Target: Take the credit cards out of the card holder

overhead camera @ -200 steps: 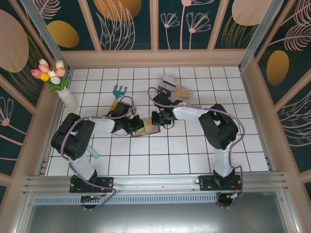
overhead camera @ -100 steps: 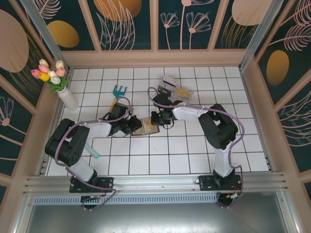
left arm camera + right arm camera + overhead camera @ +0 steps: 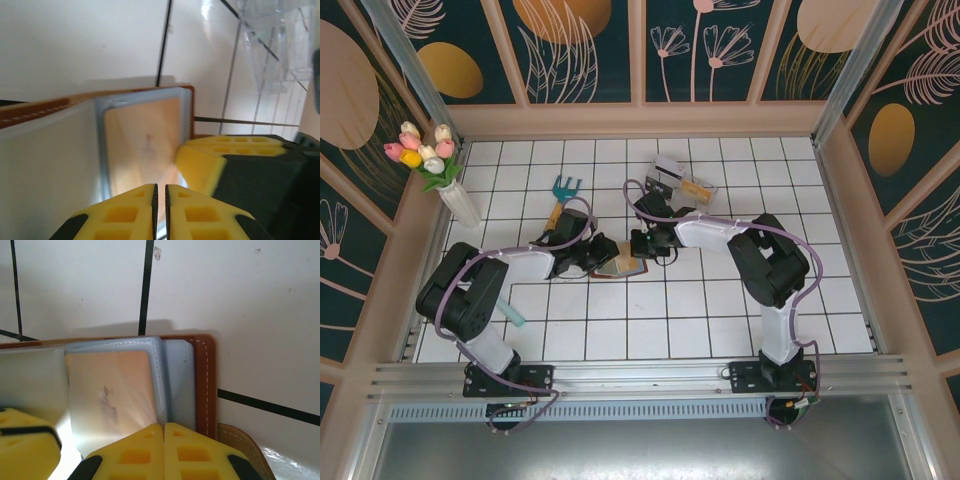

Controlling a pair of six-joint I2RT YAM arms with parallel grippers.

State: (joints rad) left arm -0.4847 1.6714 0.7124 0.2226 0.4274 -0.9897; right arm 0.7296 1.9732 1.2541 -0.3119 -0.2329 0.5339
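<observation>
On desk | card holder open, yellowish card in pocket | left fingers almost together, grip unclear | right fingers together at holder edge

This is looking like a robot test booth, not a real home. A left robot arm and a right robot arm are sitting bolted by a metal rail at the near edge of a white tiled table. Walls painted with big leaves and flowers are standing around it. A vase of tulips is standing in the left corner.
</observation>
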